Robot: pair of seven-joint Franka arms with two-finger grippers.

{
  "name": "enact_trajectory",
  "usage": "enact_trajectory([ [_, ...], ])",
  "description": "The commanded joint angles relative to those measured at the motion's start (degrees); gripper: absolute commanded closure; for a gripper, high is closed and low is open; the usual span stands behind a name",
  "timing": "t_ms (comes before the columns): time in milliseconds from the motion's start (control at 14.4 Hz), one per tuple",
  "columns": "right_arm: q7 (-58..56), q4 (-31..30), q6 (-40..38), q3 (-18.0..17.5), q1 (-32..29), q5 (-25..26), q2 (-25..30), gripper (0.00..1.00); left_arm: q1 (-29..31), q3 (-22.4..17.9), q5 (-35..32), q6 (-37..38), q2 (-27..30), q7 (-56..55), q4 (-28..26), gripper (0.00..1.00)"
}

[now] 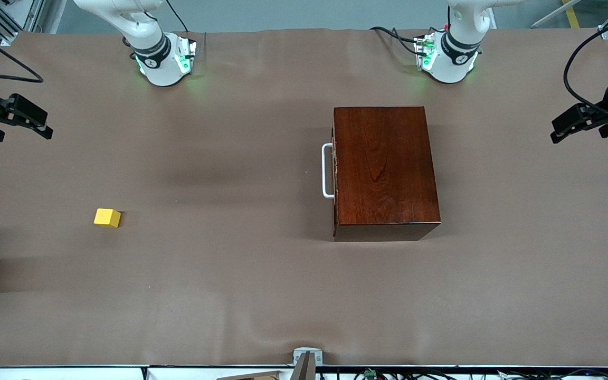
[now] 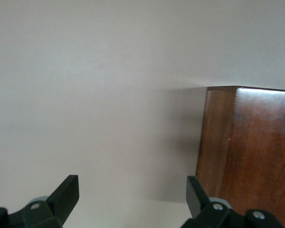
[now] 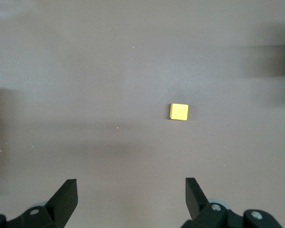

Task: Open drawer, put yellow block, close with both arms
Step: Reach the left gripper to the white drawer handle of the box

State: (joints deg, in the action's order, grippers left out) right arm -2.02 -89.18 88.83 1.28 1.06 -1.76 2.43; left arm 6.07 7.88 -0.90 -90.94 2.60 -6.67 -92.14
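Meanwhile, the glossy reddish-brown wooden box (image 1: 386, 171) sat toward the left arm's end of the brown-covered table (image 1: 230, 295), its drawer (image 1: 335, 170) pushed fully in, white U-shaped bar handle (image 1: 327, 170) facing the right arm's end. The small bright yellow cube (image 1: 107, 217) lay well apart, toward the right arm's end. The left gripper (image 2: 133, 192) and right gripper (image 3: 131, 192) hung over the table's ends, fingers spread apart, holding nothing.

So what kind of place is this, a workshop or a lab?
Most likely a robotics lab: two white jointed robot arms are mounted on a table covered in brown paper, with cables at its edges and only test props, a small yellow cube and a glossy reddish-brown wooden box.
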Motion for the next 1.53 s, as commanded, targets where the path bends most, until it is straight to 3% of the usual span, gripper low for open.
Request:
enact_trajectory([
  [0,-0.09,1.02,-1.64,0.13,0.43,0.79,-0.5,0.0,0.26,0.82,1.34,0.85,0.04,1.57,1.34,0.0],
  [486,-0.09,0.67,-2.26,0.31,0.26,2.29,-0.5,0.0,0.0,1.17,0.9,0.77,-0.05,0.61,2.31,0.0],
  [694,-0.09,0.67,-2.17,0.22,0.08,2.37,-0.68,0.0,-0.79,6.08,0.38,0.68,-3.73,0.43,6.34,0.0],
  [902,0.08,0.67,-2.08,0.22,0.17,2.29,-0.68,0.0,-3.07,10.39,0.82,0.24,-8.12,-1.14,7.06,0.0],
  [1110,0.17,0.67,-2.09,0.22,-0.01,2.29,-0.76,0.0,-11.31,10.93,0.38,-0.37,-15.66,-8.25,12.92,0.0],
  [1457,0.08,0.76,-1.65,0.22,0.17,2.29,-0.76,0.0,-28.1,10.05,-6.91,-3.0,-27.19,-25.12,19.98,0.0],
])
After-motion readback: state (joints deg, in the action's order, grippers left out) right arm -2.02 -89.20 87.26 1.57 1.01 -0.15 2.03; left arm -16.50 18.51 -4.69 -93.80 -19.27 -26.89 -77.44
